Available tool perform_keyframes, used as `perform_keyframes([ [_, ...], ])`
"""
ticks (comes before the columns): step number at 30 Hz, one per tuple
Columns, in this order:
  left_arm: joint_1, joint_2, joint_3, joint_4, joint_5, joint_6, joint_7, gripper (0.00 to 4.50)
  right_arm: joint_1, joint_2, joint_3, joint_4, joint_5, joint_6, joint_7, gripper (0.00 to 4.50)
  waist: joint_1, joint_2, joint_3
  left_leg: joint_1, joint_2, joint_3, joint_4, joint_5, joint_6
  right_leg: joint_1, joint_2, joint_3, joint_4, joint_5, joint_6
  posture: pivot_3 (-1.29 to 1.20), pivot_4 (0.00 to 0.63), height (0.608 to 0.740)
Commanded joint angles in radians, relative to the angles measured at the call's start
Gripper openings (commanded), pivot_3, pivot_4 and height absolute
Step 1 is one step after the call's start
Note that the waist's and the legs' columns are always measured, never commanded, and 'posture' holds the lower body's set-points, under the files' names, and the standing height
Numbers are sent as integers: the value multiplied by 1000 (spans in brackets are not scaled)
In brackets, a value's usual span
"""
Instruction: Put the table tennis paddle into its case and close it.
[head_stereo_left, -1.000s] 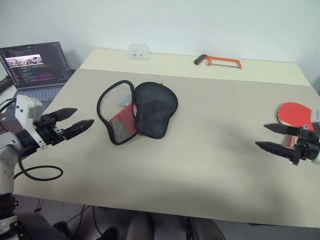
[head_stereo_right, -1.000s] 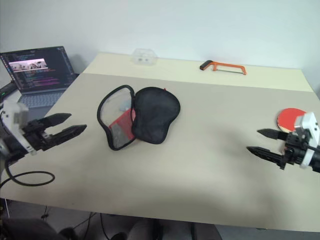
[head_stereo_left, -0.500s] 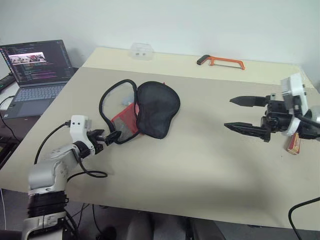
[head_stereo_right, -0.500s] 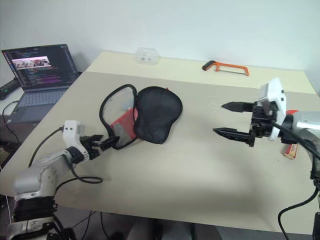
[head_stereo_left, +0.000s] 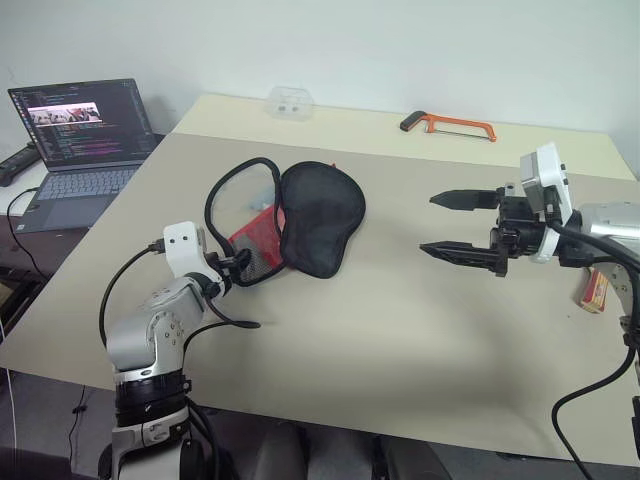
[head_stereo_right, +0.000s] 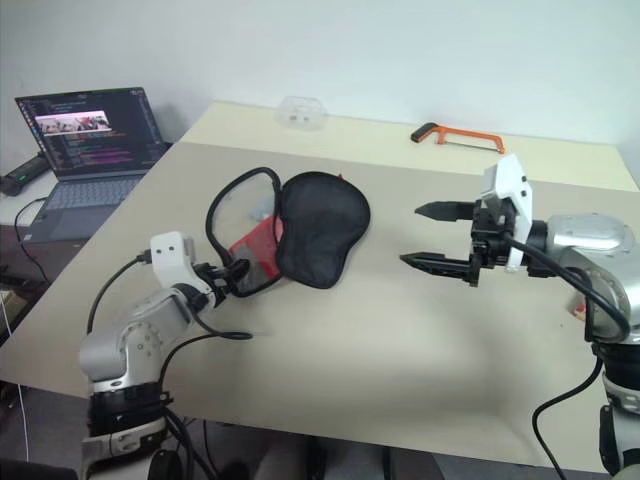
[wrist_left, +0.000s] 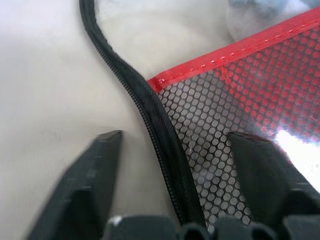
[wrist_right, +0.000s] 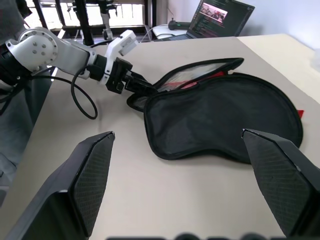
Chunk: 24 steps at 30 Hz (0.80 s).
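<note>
The case (head_stereo_left: 300, 212) lies unzipped on the table (head_stereo_left: 380, 330), its black half on the right and its red mesh half (wrist_left: 240, 100) on the left. My left gripper (head_stereo_left: 248, 266) sits low at the case's near rim. It is open, with one finger (wrist_left: 95, 170) on the table, the other on the mesh, and the zip edge (wrist_left: 150, 120) between them. Open and empty, my right gripper (head_stereo_left: 428, 224) hovers above the table to the right of the case, pointing at it. Of the table tennis paddle, the wooden handle (head_stereo_left: 592, 290) shows behind my right arm; its red face is hidden.
An open laptop (head_stereo_left: 80, 125) stands off the table's left side. An orange hacksaw (head_stereo_left: 450, 124) and a clear plastic box (head_stereo_left: 290, 100) lie along the far edge. A black cable (head_stereo_left: 120, 290) loops from my left wrist.
My left gripper swung in from the left, came down onto the case's near rim, and its fingers narrowed. My right gripper left the paddle's side and moved left toward the case.
</note>
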Motion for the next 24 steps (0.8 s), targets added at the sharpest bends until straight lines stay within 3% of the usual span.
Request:
perform_keyframes([
  [1,-24,-22,-2,-46,-7,19,22,2022,-22,10,-4,-3,-16,-30,4,4500,0,0,0,0,0,0,0,0,0,0,0,0,0,0,0,0,150,740],
  [7,-42,-42,-27,-85,-39,44,-7,37,-40,44,28,33,-73,-58,-16,4500,0,0,0,0,0,0,0,0,0,0,0,-1,0,0,0,0,150,740],
  [12,-66,-31,-53,-122,-33,21,-15,37,-53,69,19,49,-74,-58,-27,4500,0,0,0,0,0,0,0,0,-1,0,1,0,0,0,0,0,150,740],
  [24,-135,85,-312,-216,143,8,-27,37,-67,98,21,73,-104,-80,-37,4500,0,0,0,0,0,0,-1,0,-1,0,1,0,-1,0,0,0,150,740],
])
